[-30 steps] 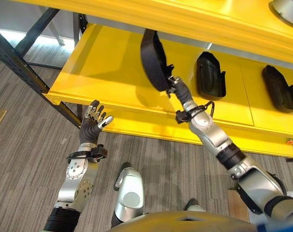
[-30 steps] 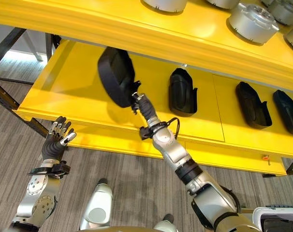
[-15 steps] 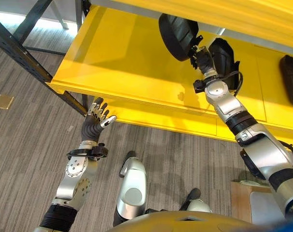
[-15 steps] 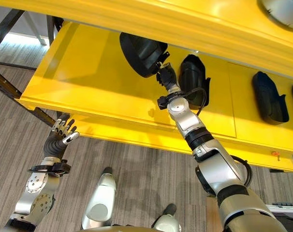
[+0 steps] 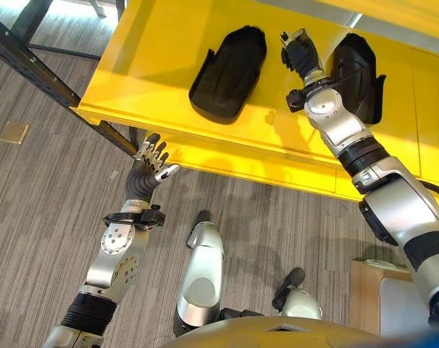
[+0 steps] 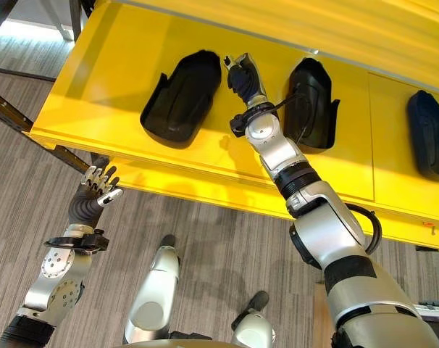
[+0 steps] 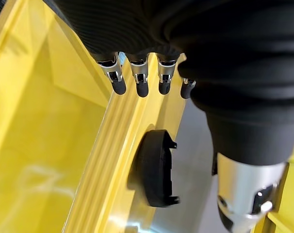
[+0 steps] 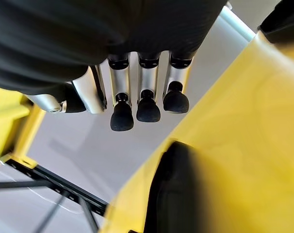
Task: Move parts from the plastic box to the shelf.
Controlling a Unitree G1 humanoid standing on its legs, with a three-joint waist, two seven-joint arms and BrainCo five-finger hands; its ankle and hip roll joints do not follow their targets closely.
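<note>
Lying on shelf (image 5: pixel 154 69), black part (image 5: pixel 227 72) (released), just beside right hand (image 5: pixel 300 54)

Rightmost black part (image 6: pixel 429 134) on yellow shelf (image 6: pixel 118 65) is edge-cropped

Grey wood-grain floor (image 5: pixel 53 196) — dark metal frame post (image 5: pixel 31 61) at left, daylight beyond.

A workshop or factory storeroom: yellow steel shelf (image 5: pixel 161 80) holding moulded black parts (image 5: pixel 228 72), on grey floor (image 5: pixel 38 210).
</note>
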